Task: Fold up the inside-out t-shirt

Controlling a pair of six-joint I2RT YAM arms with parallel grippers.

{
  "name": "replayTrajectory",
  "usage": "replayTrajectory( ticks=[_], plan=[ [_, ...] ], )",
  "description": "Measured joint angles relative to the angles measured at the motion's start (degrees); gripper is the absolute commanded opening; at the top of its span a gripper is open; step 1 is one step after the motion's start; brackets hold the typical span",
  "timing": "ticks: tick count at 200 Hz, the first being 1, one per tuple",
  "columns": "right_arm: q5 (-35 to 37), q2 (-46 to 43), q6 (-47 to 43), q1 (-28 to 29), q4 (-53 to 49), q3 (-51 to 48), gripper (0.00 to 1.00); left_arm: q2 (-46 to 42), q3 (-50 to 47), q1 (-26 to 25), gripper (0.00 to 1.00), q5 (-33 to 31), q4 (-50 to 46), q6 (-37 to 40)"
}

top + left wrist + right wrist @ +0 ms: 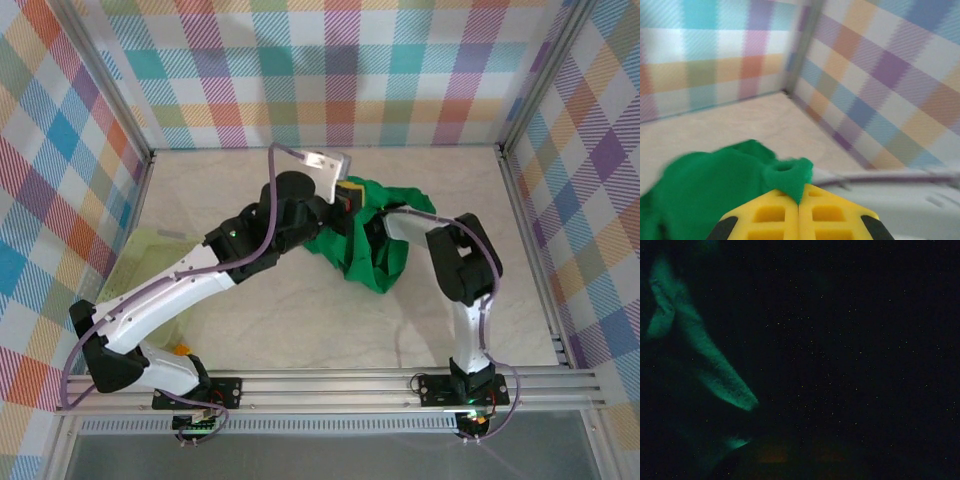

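Jaws of the left gripper (799, 197), whose arm reaches in past a pale mesh basket (150, 250) at the far left, are clenched on a small nub of green cloth. That nub is an edge of the inside-out t-shirt (385, 255). The shirt lies bunched in a crumpled heap near the middle of the pale surface (280, 310), toward the back. It is not yet spread flat.

To the right, the right gripper (373, 228) is buried in the heap. Its wrist view is almost black, with one dim green fold (715, 375) showing. Its jaws are closed, but whether cloth sits between them cannot be told.

The step in hand looks like opening out the bundle. To do it well, the two arms should draw apart slowly and level. The left pinch is shallow and could slip, so tension should build gently. If the right side comes away empty, it should regrip a clear edge.
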Motion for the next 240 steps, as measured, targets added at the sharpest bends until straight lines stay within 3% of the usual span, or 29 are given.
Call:
replayTrajectory(
  ticks=[58, 113, 155, 211, 240],
  plan=[
    [-4.87, -12.79, -3.76, 3.74, 11.56, -14.84, 0.0, 7.96, 1.75, 17.14, 0.0, -1.99, -4.31, -8.09],
    [-6.6, -19.06, -5.27, 5.99, 17.51, -23.69, 0.0, 13.46, 0.57, 28.2, 0.0, 1.99, -6.05, -13.66],
    [-8.02, -22.27, -6.8, 7.48, 22.86, -29.57, 0.0, 17.44, 1.33, 30.84, 0.0, 3.56, -6.56, -14.69],
    [-10.56, -34.62, -9.66, 8.31, 26.64, -31.71, 0.0, 31.93, 7.08, 31.34, 0.0, 1.49, -14.25, -15.74],
    [-10.6, -36.11, -10.69, 8.31, 26.62, -31.91, 0.0, 37.92, 9.27, 34.01, 0.0, -0.35, -18.86, -17.44]
  ],
)
